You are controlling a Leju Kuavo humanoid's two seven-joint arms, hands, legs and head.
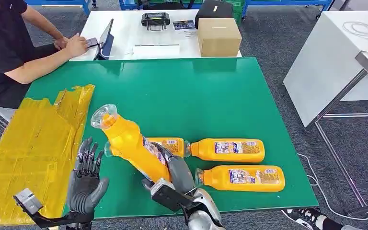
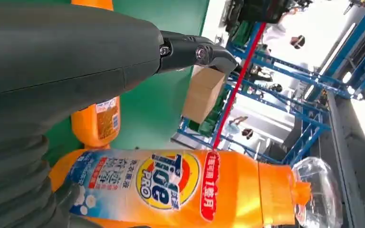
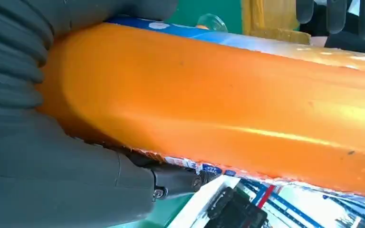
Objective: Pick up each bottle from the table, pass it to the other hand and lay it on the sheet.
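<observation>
Right hand point(image 1: 172, 170) grips an orange "Tide PRO" bottle point(image 1: 129, 143); left hand point(image 1: 87, 179) spread, holding nothing.

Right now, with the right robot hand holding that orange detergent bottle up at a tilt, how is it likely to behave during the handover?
The orange detergent bottle looks rigid, keeping its shape in the right robot hand. Its glossy plastic may be slippery. Held near its base with the clear cap high, it could pivot. The left robot hand waits open beside it.
</observation>
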